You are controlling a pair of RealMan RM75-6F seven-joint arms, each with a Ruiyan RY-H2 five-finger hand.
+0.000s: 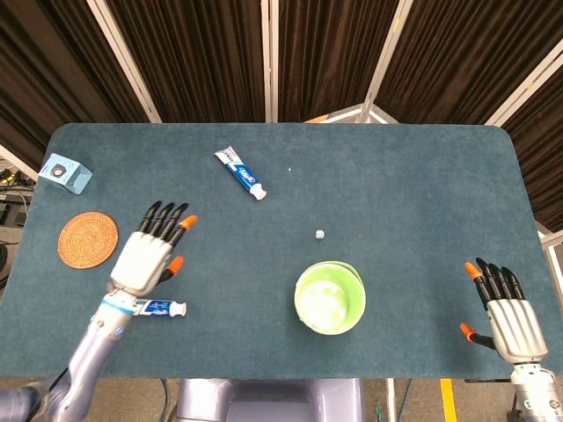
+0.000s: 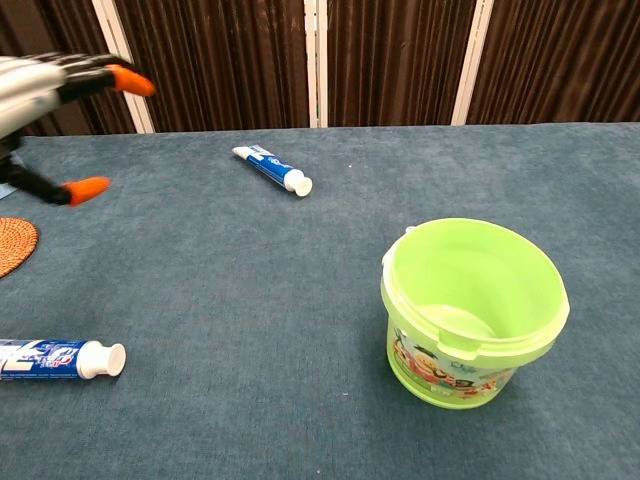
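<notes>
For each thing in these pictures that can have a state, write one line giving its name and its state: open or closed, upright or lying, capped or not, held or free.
left hand: open, fingers spread, holding nothing.
right hand: open, holding nothing.
green bucket: upright, lidless.
far toothpaste tube: lying flat, capped, free.
near toothpaste tube: lying flat, capped, free.
small white cap-like piece: loose on the table.
woven coaster: lying flat.
small blue box: closed, as far as shows.

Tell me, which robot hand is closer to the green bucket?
The right. The left hand hovers open to the left of the green bucket, beside a toothpaste tube; the right hand sits slightly nearer, at the table's right edge.
</notes>
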